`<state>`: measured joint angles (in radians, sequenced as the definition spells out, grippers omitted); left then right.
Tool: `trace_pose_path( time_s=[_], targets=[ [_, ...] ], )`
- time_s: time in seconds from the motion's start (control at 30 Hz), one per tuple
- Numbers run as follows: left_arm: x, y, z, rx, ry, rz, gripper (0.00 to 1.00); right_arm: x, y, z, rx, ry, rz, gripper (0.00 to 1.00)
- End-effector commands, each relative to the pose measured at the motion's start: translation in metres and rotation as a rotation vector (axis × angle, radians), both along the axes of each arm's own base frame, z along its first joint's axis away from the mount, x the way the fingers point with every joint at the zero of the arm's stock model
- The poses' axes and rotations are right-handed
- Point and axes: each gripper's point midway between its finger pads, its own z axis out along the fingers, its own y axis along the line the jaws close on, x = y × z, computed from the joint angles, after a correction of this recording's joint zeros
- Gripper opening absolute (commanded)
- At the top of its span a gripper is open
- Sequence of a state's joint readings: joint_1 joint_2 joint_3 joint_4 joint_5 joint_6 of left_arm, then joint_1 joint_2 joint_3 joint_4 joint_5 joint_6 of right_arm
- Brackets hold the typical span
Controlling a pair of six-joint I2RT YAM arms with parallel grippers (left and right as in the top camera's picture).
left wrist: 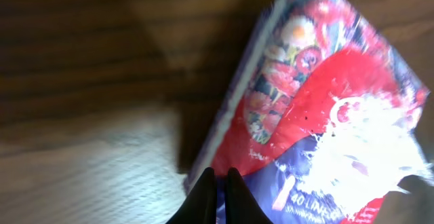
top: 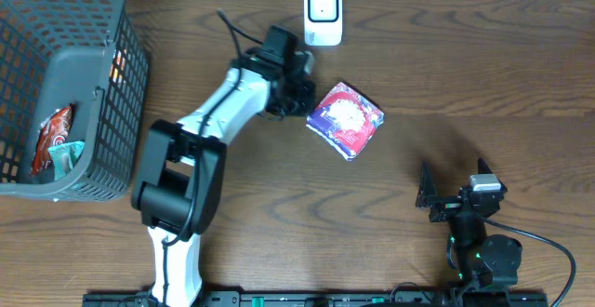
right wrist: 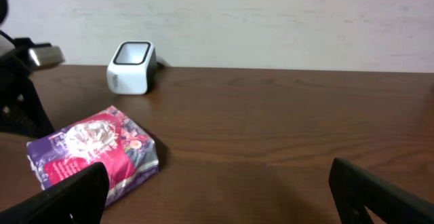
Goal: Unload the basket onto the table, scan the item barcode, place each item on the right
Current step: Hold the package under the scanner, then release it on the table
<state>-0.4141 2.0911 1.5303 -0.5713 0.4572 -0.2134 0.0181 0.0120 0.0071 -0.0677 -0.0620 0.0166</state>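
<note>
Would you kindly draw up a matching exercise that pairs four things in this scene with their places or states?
Things:
1. grey plastic mesh basket
2. white box-shaped scanner
3. left hand
4. right hand

Places or states:
A. open, at the near right of the dark wooden table
B. at the far edge
C. shut beside the edge of the purple and red floral packet
D. at the left edge, with snack packs inside

Pairs: 1-D, 2-B, 3-C, 4-A.

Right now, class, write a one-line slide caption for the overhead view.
Left gripper shut beside a packet near the scanner; right gripper open, idle.
</note>
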Motion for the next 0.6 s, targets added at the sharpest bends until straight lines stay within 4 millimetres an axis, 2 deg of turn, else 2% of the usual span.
trace_pose_path(
  time_s=[0.0, 0.23, 0.33, 0.47, 0.57],
  targets=[
    [-0.004, 0.005, -0.01, 0.082, -0.003, 0.017, 0.08, 0.0, 0.001, -0.001, -0.011, 0.0, 0.005, 0.99],
    [-0.053, -0.005, -0.018, 0.137, 0.148, -0.038, 0.08, 0.0, 0.001, -0.001, -0.011, 0.0, 0.005, 0.99],
    [-0.072, -0.022, -0.015, 0.095, 0.2, -0.084, 0.07, 0.0, 0.001, -0.001, -0.011, 0.0, 0.005, 0.99],
    [-0.077, -0.037, -0.009, 0.051, 0.198, -0.118, 0.07, 0.0, 0.001, -0.001, -0.011, 0.0, 0.005, 0.99],
    [-0.07, -0.036, -0.005, 0.057, 0.176, -0.108, 0.08, 0.0, 0.001, -0.001, -0.011, 0.0, 0.005, 0.99]
  ],
)
